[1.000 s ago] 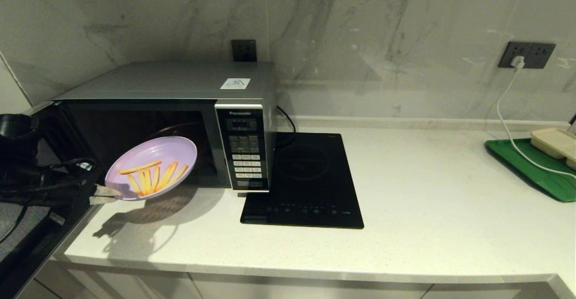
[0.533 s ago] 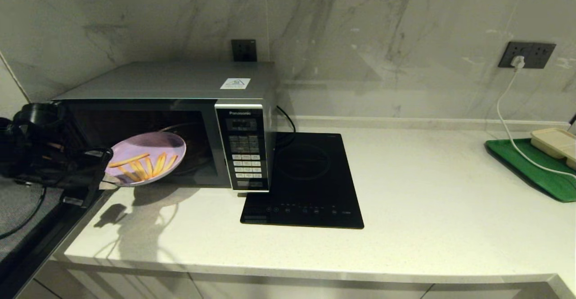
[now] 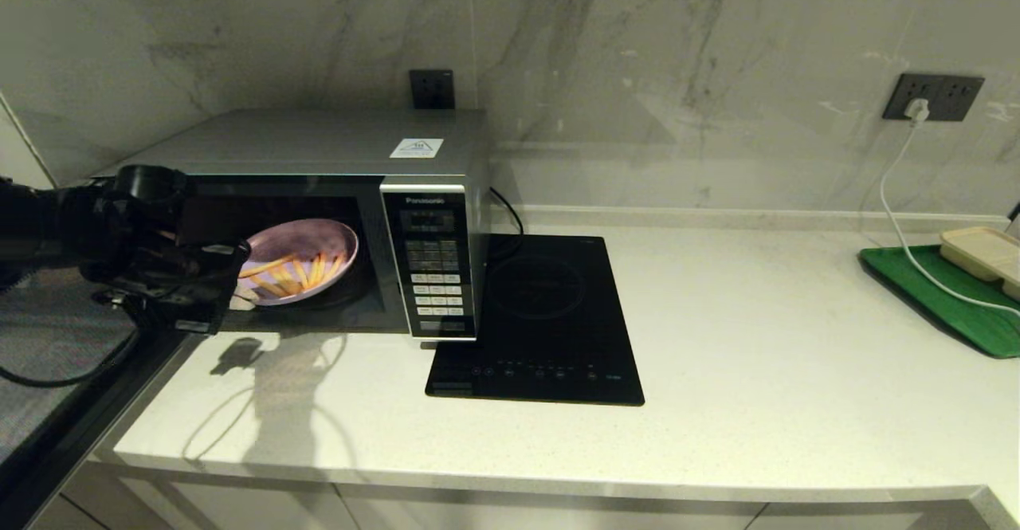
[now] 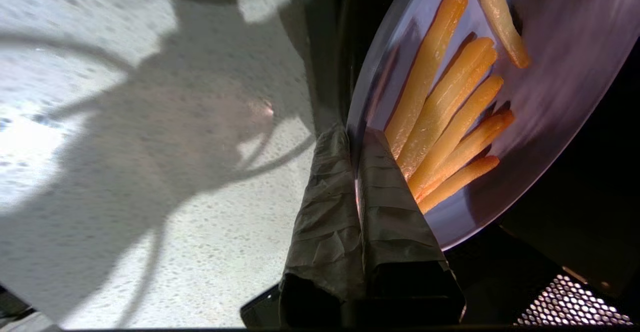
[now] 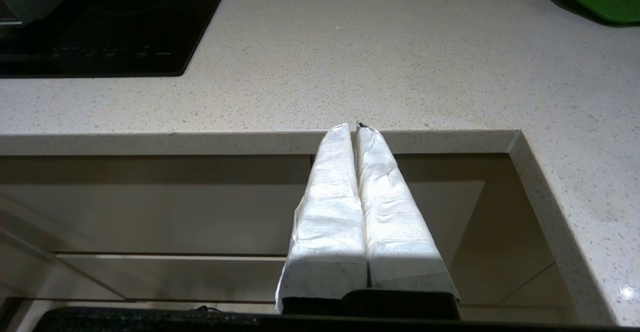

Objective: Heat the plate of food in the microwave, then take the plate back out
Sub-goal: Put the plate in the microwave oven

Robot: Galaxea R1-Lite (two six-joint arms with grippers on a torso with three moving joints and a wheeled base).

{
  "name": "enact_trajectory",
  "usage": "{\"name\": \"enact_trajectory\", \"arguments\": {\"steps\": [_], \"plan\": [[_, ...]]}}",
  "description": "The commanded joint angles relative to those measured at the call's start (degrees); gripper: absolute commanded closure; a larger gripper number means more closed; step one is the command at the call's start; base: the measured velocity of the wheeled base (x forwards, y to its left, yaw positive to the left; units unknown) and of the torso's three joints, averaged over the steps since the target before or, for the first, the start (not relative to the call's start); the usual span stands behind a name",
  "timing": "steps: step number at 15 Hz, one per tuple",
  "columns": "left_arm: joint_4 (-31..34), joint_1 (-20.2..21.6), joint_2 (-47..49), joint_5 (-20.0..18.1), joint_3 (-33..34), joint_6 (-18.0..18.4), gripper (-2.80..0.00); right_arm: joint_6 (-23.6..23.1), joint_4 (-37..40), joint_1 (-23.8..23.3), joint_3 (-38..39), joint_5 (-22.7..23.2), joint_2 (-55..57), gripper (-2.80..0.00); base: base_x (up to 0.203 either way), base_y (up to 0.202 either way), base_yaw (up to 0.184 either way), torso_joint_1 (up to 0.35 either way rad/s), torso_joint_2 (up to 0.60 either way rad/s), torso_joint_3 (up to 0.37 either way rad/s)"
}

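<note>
holding the round lilac plastic plate of fries (image 3: pixel 299 269) by its rim, my left gripper (image 4: pixel 356 140) is clenched on it, plate inside the open silver microwave (image 3: pixel 319 147); right gripper (image 5: pixel 356 128) closed empty below the counter edge.

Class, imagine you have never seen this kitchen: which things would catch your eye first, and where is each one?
First, the lilac plate of fries inside the open microwave at the counter's left end, its rim pinched by the left gripper. Next, the black hob right beside the microwave. Last, the green tray at the far right edge, with a white cable running from the wall socket across it.
</note>
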Motion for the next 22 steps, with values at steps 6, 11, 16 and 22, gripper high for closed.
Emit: {"name": "enact_trajectory", "arguments": {"steps": [6,11,16,22], "plan": [[4.03,-2.29,6.32,-0.08,-9.89,-0.63,0.00,0.04,0.07,-0.07,0.01,-0.05,0.05,0.00,0.000,0.000,0.000,0.000,0.00,0.000],[4.04,-2.37,7.36,-0.18,-10.86,-0.43,0.00,0.04,0.07,0.01,0.01,0.04,0.05,0.00,0.000,0.000,0.000,0.000,0.00,0.000],[7.28,-2.29,9.12,0.35,-11.47,-0.94,0.00,0.04,0.07,0.01,0.01,0.04,0.05,0.00,0.000,0.000,0.000,0.000,0.00,0.000],[7.02,-2.16,9.30,2.12,-13.91,-1.50,0.00,0.04,-0.02,0.01,0.01,0.02,0.05,0.00,0.000,0.000,0.000,0.000,0.00,0.000]]}}
